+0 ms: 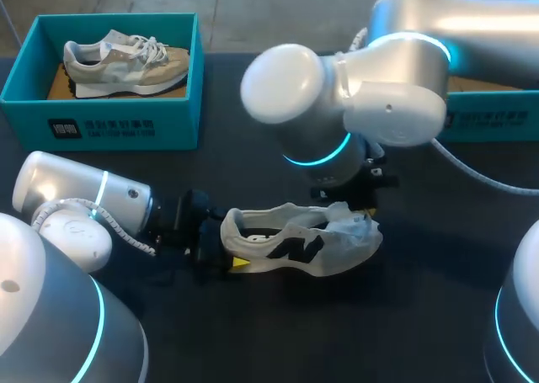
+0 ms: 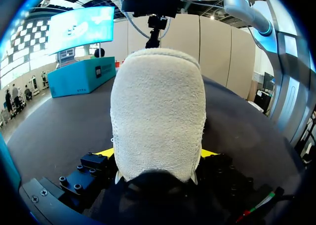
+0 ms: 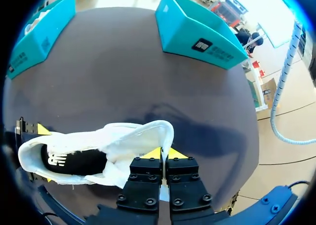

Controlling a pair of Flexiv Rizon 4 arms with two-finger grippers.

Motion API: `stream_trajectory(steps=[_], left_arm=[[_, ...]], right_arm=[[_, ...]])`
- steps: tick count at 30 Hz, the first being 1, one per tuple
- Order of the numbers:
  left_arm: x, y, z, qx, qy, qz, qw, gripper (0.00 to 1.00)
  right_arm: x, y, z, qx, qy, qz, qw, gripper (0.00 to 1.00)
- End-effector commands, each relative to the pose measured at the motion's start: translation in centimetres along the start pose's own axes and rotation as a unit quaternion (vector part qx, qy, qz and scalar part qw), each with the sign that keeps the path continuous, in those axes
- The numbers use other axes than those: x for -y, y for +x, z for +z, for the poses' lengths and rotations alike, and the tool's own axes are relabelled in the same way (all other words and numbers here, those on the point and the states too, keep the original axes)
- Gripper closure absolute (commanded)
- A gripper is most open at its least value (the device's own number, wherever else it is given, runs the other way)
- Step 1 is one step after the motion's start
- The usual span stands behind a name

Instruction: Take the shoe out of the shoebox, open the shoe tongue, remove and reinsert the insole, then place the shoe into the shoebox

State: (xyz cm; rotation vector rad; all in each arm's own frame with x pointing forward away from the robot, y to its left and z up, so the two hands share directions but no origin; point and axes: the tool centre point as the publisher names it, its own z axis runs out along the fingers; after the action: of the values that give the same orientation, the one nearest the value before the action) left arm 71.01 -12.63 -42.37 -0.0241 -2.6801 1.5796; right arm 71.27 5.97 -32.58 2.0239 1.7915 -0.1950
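White sneaker [image 1: 295,244] stands upright on the table [image 1: 421,316], between our hands. Left hand [image 2: 157,155] clamps the heel [image 2: 158,111], we judge to anchor it. Right hand [image 3: 161,153], closed nearly tight, appears to pinch the tongue [image 3: 148,133], presumably to pull it open.

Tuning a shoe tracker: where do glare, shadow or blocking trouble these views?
Head view: glare streaks the right arm, which overhangs the shoe; the shoe itself is evenly lit. Left wrist view: the heel fills the middle and blocks most of the table ahead. Right wrist view: a dark shadow lies on the table beyond the bright shoe.
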Motion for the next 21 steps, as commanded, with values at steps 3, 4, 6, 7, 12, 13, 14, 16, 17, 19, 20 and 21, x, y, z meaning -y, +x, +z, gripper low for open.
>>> stream_trajectory(steps=[3, 4, 6, 7, 12, 13, 14, 16, 17, 19, 20, 21], left_arm=[[-0.2, 0.1, 0.0, 0.000, -0.003, 0.000, 1.000, 1.00], [-0.2, 0.1, 0.0, 0.000, -0.003, 0.000, 1.000, 1.00], [-0.2, 0.1, 0.0, 0.000, -0.003, 0.000, 1.000, 1.00], [-0.2, 0.1, 0.0, 0.000, -0.003, 0.000, 1.000, 1.00], [-0.2, 0.1, 0.0, 0.000, -0.003, 0.000, 1.000, 1.00], [-0.2, 0.1, 0.0, 0.000, -0.003, 0.000, 1.000, 1.00], [-0.2, 0.1, 0.0, 0.000, -0.003, 0.000, 1.000, 1.00], [-0.2, 0.1, 0.0, 0.000, -0.003, 0.000, 1.000, 1.00], [-0.2, 0.1, 0.0, 0.000, -0.003, 0.000, 1.000, 1.00], [-0.2, 0.1, 0.0, 0.000, -0.003, 0.000, 1.000, 1.00], [-0.2, 0.1, 0.0, 0.000, -0.003, 0.000, 1.000, 1.00], [-0.2, 0.1, 0.0, 0.000, -0.003, 0.000, 1.000, 1.00]], right_arm=[[0.2, -1.5, 1.8, -0.029, -0.006, 0.022, 0.999, 1.00], [0.2, -1.6, 2.1, -0.030, -0.006, 0.021, 0.999, 1.00], [0.1, -1.6, 2.7, -0.033, -0.006, 0.018, 0.999, 1.00], [0.1, -1.6, 2.9, -0.035, -0.006, 0.018, 0.999, 1.00], [0.1, -1.3, 3.7, -0.047, -0.009, 0.017, 0.999, 0.73], [0.1, -1.2, 3.9, -0.050, -0.009, 0.017, 0.999, 0.59], [0.1, -1.1, 4.0, -0.051, -0.009, 0.016, 0.999, 0.55], [0.2, -0.8, 4.1, -0.054, -0.010, 0.016, 0.998, 0.24], [0.2, -0.7, 4.2, -0.055, -0.010, 0.016, 0.998, 0.00], [0.3, -0.4, 4.2, -0.057, -0.011, 0.017, 0.998, 0.00], [0.3, -0.3, 4.2, -0.058, -0.011, 0.017, 0.998, 0.00], [0.3, -0.1, 4.2, -0.058, -0.011, 0.017, 0.998, 0.00]])
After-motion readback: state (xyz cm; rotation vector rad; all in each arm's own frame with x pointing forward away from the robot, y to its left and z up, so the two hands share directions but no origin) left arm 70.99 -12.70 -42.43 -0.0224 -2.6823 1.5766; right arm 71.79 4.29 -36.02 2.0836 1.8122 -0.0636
